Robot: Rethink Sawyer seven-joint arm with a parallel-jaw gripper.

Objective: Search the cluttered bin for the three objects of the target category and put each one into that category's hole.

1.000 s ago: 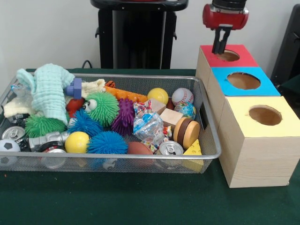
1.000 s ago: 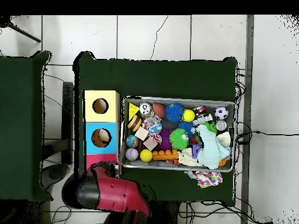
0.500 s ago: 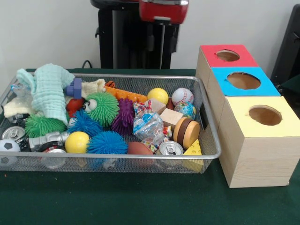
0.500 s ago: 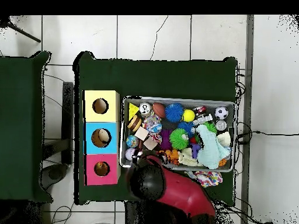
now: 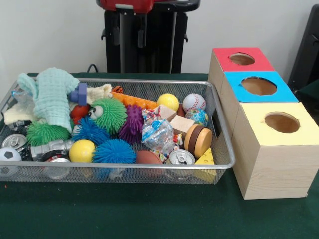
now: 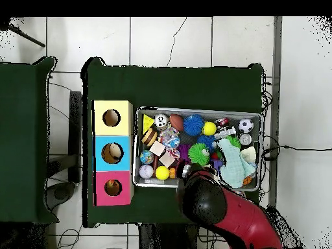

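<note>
The gripper point(image 5: 126, 6), its jaws open, hangs above the wire bin's point(image 5: 149, 83) far rim, apparently searching; next it must descend on a target-category object, maybe the yellow ball point(image 5: 168, 101) inside.

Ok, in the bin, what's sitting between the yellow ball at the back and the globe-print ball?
The baseball. In the front view it lies between the yellow ball and the globe-print ball, by the bin's far right corner.
</note>
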